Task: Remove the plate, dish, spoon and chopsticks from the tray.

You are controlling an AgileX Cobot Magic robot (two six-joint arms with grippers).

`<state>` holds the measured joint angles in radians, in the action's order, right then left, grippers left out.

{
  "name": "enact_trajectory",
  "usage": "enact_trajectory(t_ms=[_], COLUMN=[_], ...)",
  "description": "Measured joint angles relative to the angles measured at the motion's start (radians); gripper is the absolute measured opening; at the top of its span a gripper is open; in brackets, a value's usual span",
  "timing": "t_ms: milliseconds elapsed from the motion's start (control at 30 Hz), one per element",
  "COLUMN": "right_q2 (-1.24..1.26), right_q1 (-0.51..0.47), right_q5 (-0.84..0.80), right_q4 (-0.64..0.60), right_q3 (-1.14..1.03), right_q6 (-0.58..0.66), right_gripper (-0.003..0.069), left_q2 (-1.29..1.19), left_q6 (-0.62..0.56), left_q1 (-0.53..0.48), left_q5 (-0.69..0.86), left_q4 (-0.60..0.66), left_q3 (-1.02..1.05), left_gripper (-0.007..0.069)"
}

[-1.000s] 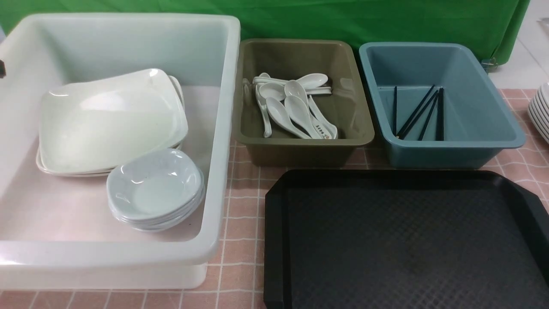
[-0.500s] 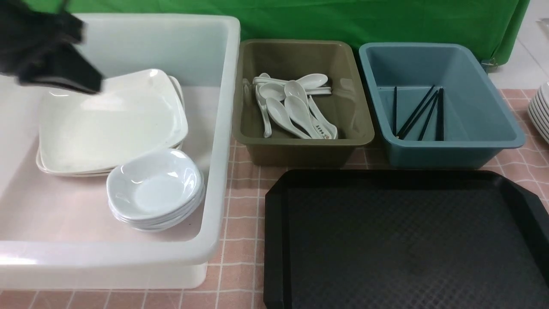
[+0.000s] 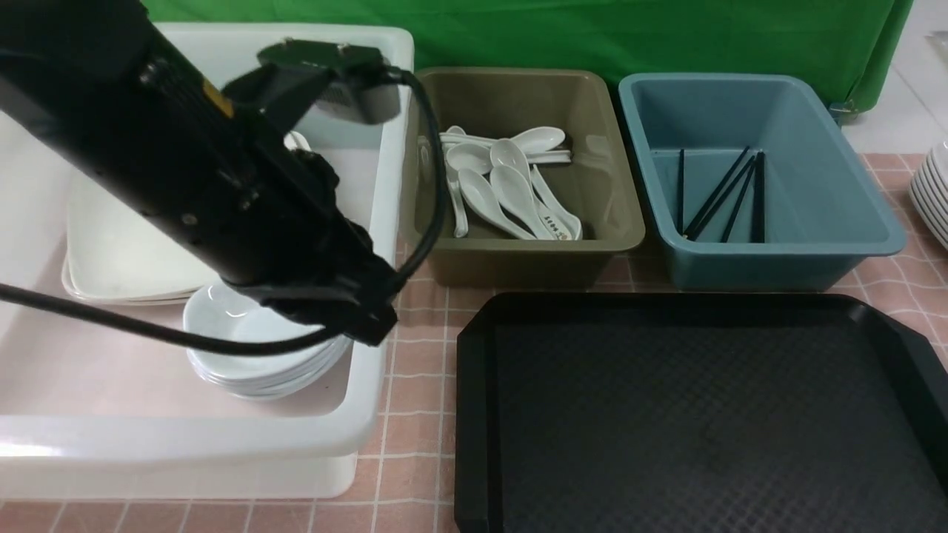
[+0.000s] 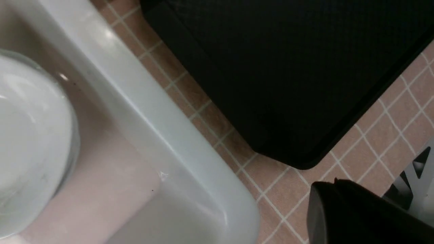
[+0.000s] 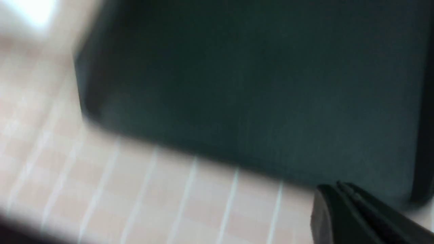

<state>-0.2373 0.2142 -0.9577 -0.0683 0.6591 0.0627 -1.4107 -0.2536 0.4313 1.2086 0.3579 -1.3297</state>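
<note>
Both my claws are pinched together, holding nothing: left claw (image 4: 335, 184) over the white tub's (image 3: 385, 222) near right corner, right claw (image 5: 339, 189) above the tablecloth (image 5: 101, 176) beside the tray (image 3: 689, 414). Plate (image 3: 118, 252), spoons (image 3: 511, 192), chopsticks (image 3: 722, 194) lie in tubs.
</note>
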Motion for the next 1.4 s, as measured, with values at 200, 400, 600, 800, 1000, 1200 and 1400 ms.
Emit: enact_trajectory(t_ms=[200, 400, 600, 800, 1000, 1200, 1400], right_q2=[0.207, 0.222, 0.222, 0.222, 0.222, 0.222, 0.222], right_q1=[0.0, 0.0, 0.0, 0.0, 0.0, -0.039, -0.165], right_q5=[0.491, 0.731, 0.732, 0.727, 0.75, 0.802, 0.758], right_q4=[-0.007, -0.007, -0.007, -0.007, -0.007, -0.006, -0.002], right_q3=[-0.257, -0.382, -0.396, -0.397, -0.422, -0.568, -0.644], right_q6=[0.083, 0.089, 0.089, 0.088, 0.088, 0.088, 0.088], right_gripper=[0.0041, 0.0052, 0.0074, 0.0088, 0.0101, 0.0119, 0.0123], left_q2=[0.001, 0.001, 0.001, 0.001, 0.001, 0.001, 0.001], left_q6=[0.002, 0.002, 0.002, 0.002, 0.002, 0.002, 0.009], left_q1=[0.001, 0.001, 0.001, 0.001, 0.001, 0.001, 0.001], left_q5=[-0.05, -0.052, -0.067, -0.082, -0.105, -0.116, -0.095], left_q4=[0.003, 0.003, 0.003, 0.003, 0.003, 0.007, 0.023], left_q3=[0.0, 0.0, 0.0, 0.0, 0.0, 0.0, 0.0], left_gripper=[-0.0003, -0.0003, -0.0003, -0.0003, -0.0003, -0.0003, -0.0003])
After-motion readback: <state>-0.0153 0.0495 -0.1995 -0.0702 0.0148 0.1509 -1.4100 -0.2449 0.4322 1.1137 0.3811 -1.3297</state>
